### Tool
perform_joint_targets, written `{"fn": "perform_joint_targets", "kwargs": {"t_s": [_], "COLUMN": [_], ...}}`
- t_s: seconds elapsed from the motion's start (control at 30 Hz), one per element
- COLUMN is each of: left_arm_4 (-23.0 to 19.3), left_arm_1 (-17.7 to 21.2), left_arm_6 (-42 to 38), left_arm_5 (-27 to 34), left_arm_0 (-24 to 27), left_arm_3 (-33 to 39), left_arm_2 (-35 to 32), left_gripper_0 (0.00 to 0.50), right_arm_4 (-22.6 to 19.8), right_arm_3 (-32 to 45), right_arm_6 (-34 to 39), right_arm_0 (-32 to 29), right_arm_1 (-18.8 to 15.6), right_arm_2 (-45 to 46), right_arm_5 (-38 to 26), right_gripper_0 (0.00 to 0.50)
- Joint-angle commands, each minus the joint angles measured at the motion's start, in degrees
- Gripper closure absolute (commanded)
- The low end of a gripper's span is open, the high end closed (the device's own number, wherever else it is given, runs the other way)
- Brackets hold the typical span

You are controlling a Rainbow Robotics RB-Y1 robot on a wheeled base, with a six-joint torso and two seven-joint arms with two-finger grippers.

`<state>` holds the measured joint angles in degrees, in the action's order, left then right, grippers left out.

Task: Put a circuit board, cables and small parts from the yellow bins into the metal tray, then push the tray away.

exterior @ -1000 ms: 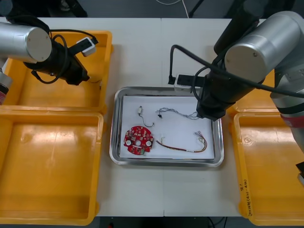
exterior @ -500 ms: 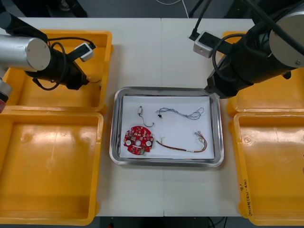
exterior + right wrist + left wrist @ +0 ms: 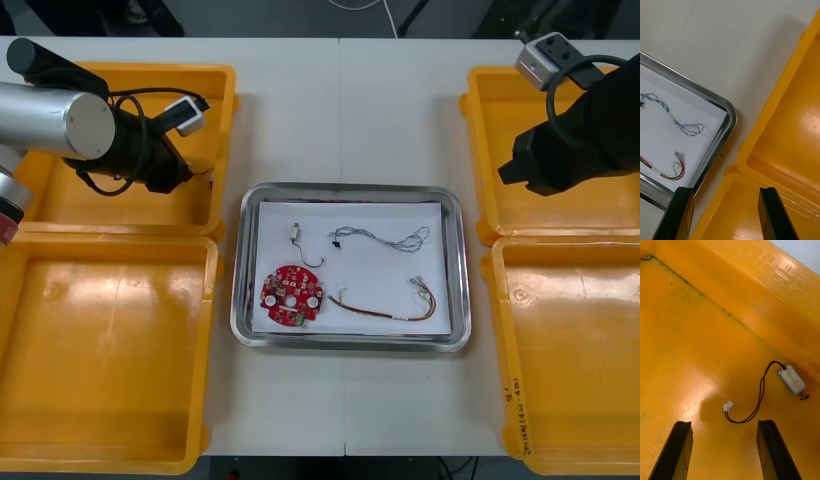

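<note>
The metal tray (image 3: 454, 262), white inside, lies mid-table. It holds a round red circuit board (image 3: 291, 295), a small metal part (image 3: 297, 236), a blue and white cable (image 3: 380, 238) and a red and yellow cable (image 3: 385, 306). My left gripper (image 3: 724, 423) stands open low over the floor of the back left yellow bin (image 3: 100, 200). Just past its fingers lies a small metal part (image 3: 792, 379) on a black cable (image 3: 759, 397) with a white plug. My right gripper (image 3: 725, 190) is open with nothing in it, high above the back right yellow bin.
The front left bin (image 3: 100, 350) and front right bin (image 3: 570, 350) flank the tray. The back right bin (image 3: 500, 110) lies under my right arm. Bare table stretches beyond the tray's far edge and in front of it.
My right arm has swung from over the tray's back right corner out to the right, to the back right bin. My left arm has barely shifted.
</note>
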<state>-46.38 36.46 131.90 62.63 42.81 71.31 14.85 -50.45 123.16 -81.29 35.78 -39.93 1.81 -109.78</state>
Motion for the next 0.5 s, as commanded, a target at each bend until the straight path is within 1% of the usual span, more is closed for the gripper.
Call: {"fn": "perform_joint_targets", "kwargs": {"t_s": [0.03, 0.1, 0.13, 0.17, 0.23, 0.5], "left_arm_4": [-0.73, -0.73, -0.73, -0.99, -0.99, -1.87], "left_arm_1": [1.25, 1.25, 1.25, 0.98, 0.63, 0.54], "left_arm_6": [7.14, 7.14, 7.14, 7.23, 7.31, 7.31], "left_arm_5": [-1.46, -2.42, -2.42, -3.39, -3.92, -3.92], "left_arm_0": [-0.88, -0.88, -0.88, -0.88, -0.80, -0.88], "left_arm_3": [0.15, -0.38, -0.38, -1.43, -1.87, -2.05], "left_arm_2": [1.50, 2.12, 2.12, 2.29, 2.29, 2.82], "left_gripper_0": [0.000, 0.000, 0.000, 0.000, 0.000, 0.000], "right_arm_4": [1.14, 0.79, 0.79, -0.09, -0.70, -2.55], "right_arm_3": [4.98, 5.16, 5.16, 5.16, 5.16, 4.10], "right_arm_6": [6.41, 7.99, 7.99, 9.40, 10.28, 10.28], "right_arm_0": [-4.67, -5.98, -5.98, -7.65, -9.24, -17.76], "right_arm_1": [-5.86, -7.18, -7.18, -8.59, -9.64, -13.95], "right_arm_2": [2.59, 3.29, 3.29, 4.52, 5.66, 11.90], "right_arm_5": [-0.22, -0.22, -0.22, -0.22, -0.22, -0.22], "right_gripper_0": [0.000, 0.000, 0.000, 0.000, 0.000, 0.000]}}
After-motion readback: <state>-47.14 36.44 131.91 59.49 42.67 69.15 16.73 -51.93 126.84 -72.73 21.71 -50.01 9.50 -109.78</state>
